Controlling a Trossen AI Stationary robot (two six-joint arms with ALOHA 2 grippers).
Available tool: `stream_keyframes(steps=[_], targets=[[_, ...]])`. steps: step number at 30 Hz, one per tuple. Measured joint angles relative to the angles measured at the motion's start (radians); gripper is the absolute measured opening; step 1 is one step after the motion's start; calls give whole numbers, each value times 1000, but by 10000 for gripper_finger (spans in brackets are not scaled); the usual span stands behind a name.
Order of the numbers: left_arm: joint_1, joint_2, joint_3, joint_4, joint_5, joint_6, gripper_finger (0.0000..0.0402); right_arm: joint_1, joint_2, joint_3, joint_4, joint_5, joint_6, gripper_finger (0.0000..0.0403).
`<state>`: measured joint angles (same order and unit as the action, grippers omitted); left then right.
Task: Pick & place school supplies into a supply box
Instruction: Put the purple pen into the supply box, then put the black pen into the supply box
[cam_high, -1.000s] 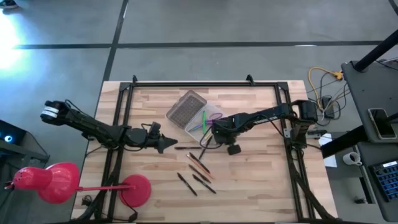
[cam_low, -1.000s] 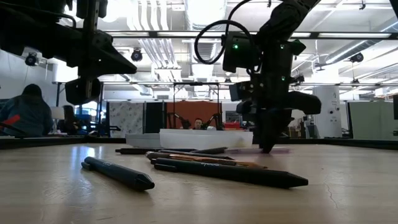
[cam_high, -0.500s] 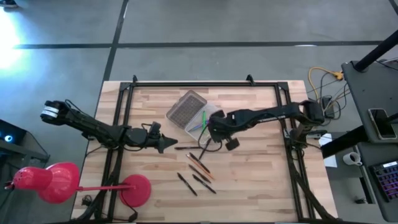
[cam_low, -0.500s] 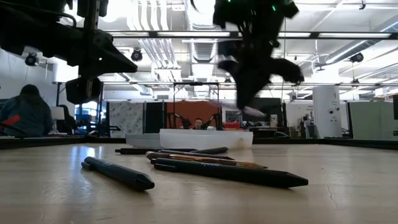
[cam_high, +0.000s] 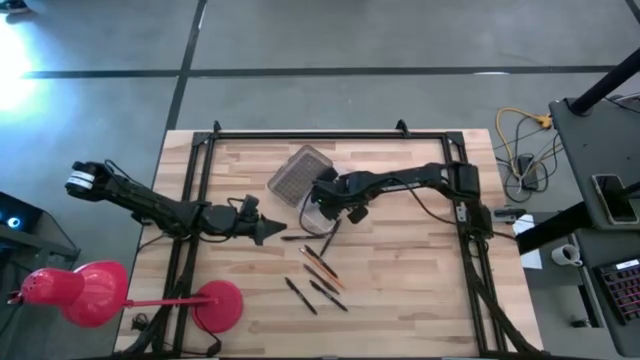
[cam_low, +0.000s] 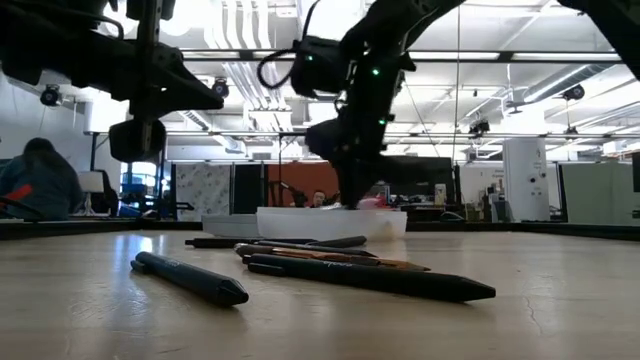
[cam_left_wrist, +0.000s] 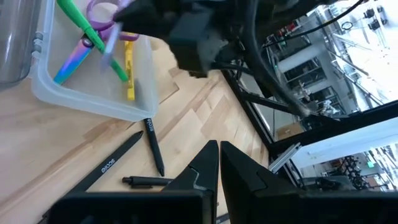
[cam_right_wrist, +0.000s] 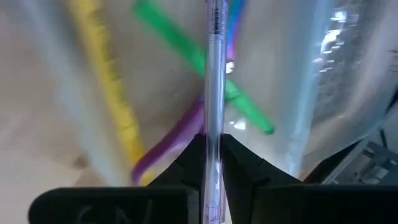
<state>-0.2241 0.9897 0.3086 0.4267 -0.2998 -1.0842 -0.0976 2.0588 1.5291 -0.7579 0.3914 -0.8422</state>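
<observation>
The supply box's clear tray (cam_left_wrist: 87, 102) sits mid-table with its dimpled lid (cam_high: 298, 172) open on the far-left side. Green (cam_right_wrist: 205, 68), yellow (cam_right_wrist: 109, 81) and purple pens lie inside it. My right gripper (cam_high: 328, 200) hangs low over the tray (cam_low: 300, 222), shut on a clear purplish pen (cam_right_wrist: 214, 74). Several dark and orange pens (cam_high: 320, 265) lie flat on the wood nearer the near edge. My left gripper (cam_high: 265, 230) hovers shut to the left of them. My right gripper pinches the clear purplish pen between its two fingers near one end (cam_right_wrist: 213, 142), coming from above. The pen (cam_left_wrist: 111, 42) hangs below the fingers, slanting down into the tray over the other pens. Whether its lower end touches anything, I cannot tell.
Black pens (cam_left_wrist: 152, 146) lie just near of the tray's wall; more lie toward the near edge (cam_low: 190, 278). A black metal frame (cam_high: 300, 135) runs around the tabletop. A red lamp (cam_high: 90, 293) stands on the near-left corner. Bare wood (cam_high: 410, 290) lies to the right.
My right gripper, shut on the clear purplish pen, rose from the table right of the box, lifting the pen clear. It swung toward the table's left and came down over the tray. The left arm kept still.
</observation>
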Motion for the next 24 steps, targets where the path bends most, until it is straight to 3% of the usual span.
stream_keyframes(steps=[9, 20, 24], targets=[[0, 0, 0, 0, -1, 1, 1, -6, -15, 23, 59, -2, 66, 40], [0, 0, -1, -1, -1, 16, 1, -5, -24, 22, 57, 0, 118, 131], [-8, 0, 3, -2, 3, 33, 1, 1, -77, 21, 4, 1, 223, 152]])
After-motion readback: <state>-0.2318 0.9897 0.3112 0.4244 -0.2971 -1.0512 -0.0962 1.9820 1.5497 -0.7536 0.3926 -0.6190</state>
